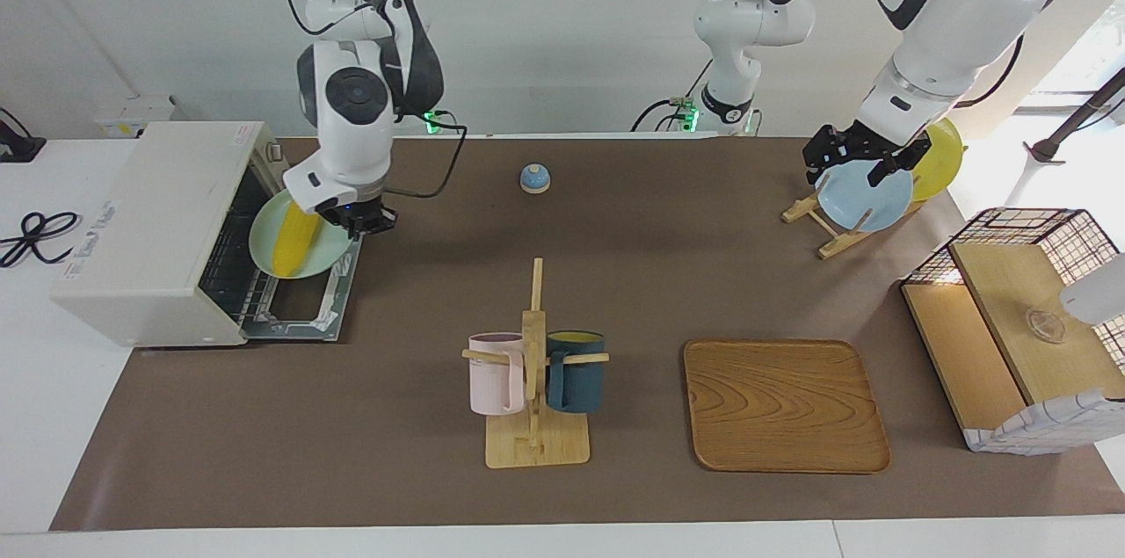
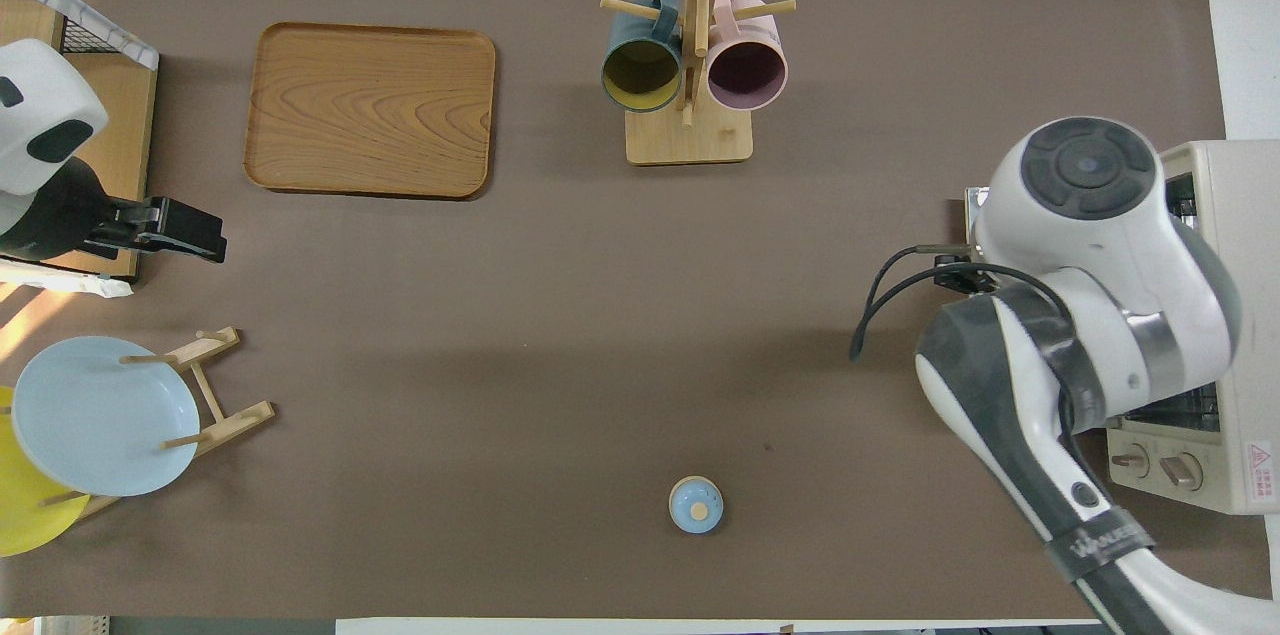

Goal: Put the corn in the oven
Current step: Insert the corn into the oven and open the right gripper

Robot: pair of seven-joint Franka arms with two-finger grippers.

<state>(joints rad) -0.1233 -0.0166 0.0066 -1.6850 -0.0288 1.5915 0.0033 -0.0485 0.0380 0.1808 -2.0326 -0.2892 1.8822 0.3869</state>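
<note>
Brown-papered desk, white wall: corn ride to the oven under way.
Right gripper [image 1: 359, 218] is clamped on the rim of a pale green round plate [image 1: 264, 255] carrying the bright yellow ridged corn cob [image 1: 293, 240], held over the dropped door of the off-white boxy toaster oven [image 1: 149, 228] at the right arm's edge. Next move, I'd judge: slide it onto the rack, level. Left gripper [image 1: 857, 155] waits over the plate rack; empty, open or closed unclear.
</note>
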